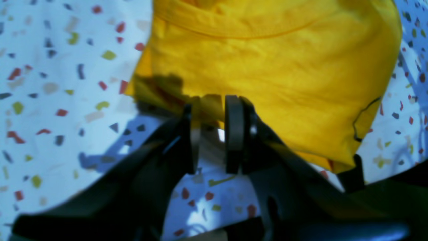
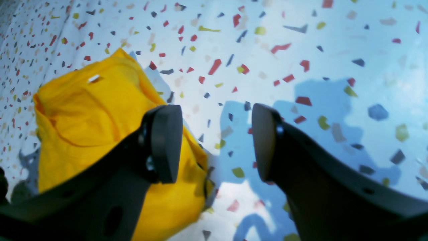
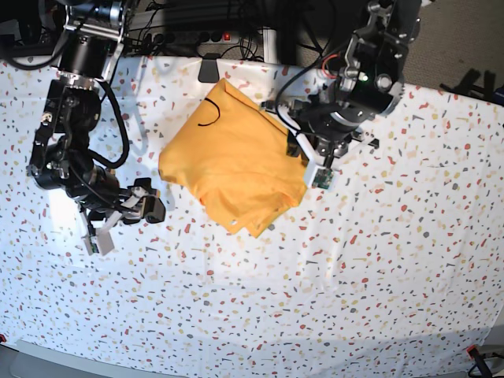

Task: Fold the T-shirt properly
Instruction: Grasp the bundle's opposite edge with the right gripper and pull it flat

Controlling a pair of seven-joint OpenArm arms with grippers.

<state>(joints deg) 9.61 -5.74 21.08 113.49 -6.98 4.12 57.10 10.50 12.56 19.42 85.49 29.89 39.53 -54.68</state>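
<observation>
The mustard yellow T-shirt [image 3: 232,161] lies folded into a compact, creased shape on the speckled cloth, also seen in the left wrist view [image 1: 267,67] and the right wrist view [image 2: 83,127]. My left gripper [image 1: 210,110] hovers at the shirt's right edge [image 3: 298,150]. Its jaws stand a narrow gap apart, and the fabric's edge lies well below the fingertips [image 1: 234,110]. My right gripper [image 2: 217,140] hangs open and empty over bare cloth, beside the shirt's left edge [image 3: 150,206].
A white tablecloth with coloured specks [image 3: 378,268] covers the whole table. Cables and a power strip [image 3: 228,35] run along the far edge. A thin black thread loop [image 1: 362,117] lies on the shirt near its edge.
</observation>
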